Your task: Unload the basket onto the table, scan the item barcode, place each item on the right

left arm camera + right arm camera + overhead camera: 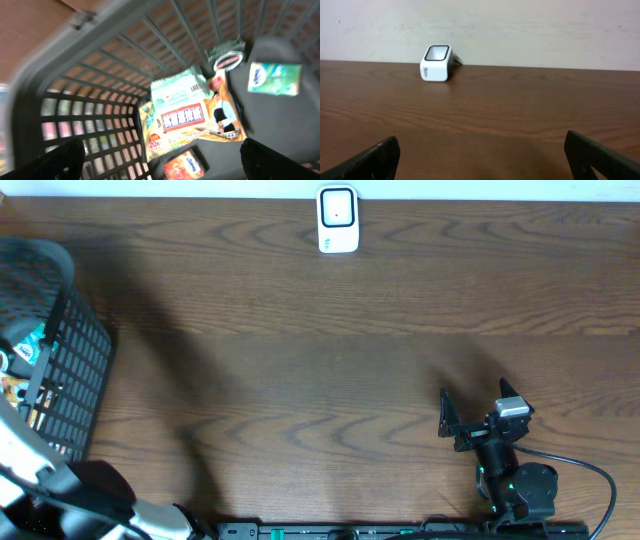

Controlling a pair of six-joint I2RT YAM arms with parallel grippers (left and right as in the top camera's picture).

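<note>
Dark fingertips point(45, 160) frame the bottom corners of the left wrist view: that's the left claw point(162, 162), spread wide, released, gripping nothing, hanging right over the mouth of the grey basket point(65, 75). Straight beneath it lies the likely candidate, a flat orange-and-white wipes pack point(192, 122) face up on the basket floor. A pale green pack point(177, 90) touches its upper edge and seems to carry a barcode stripe, though the blur keeps me from swearing to it. A small orange packet point(182, 165) sits just beside the lower edge, and a blue-green tissue packet point(275, 77) lies off to the right, apart. My read on handling: these are soft film packs, light, a bit slick, nothing fragile, so they'll sag and slide. The best bite is across a short side, pinching the body rather than a loose seam and leaving the code uncovered. Over on the other side, the right claw point(480, 416) is equally agape and empty, low over the brown bench point(300, 360). Far across the wood, at the back edge, the white scanner point(338, 220) waits, dark window tilted upward, well apart from everything.
</note>
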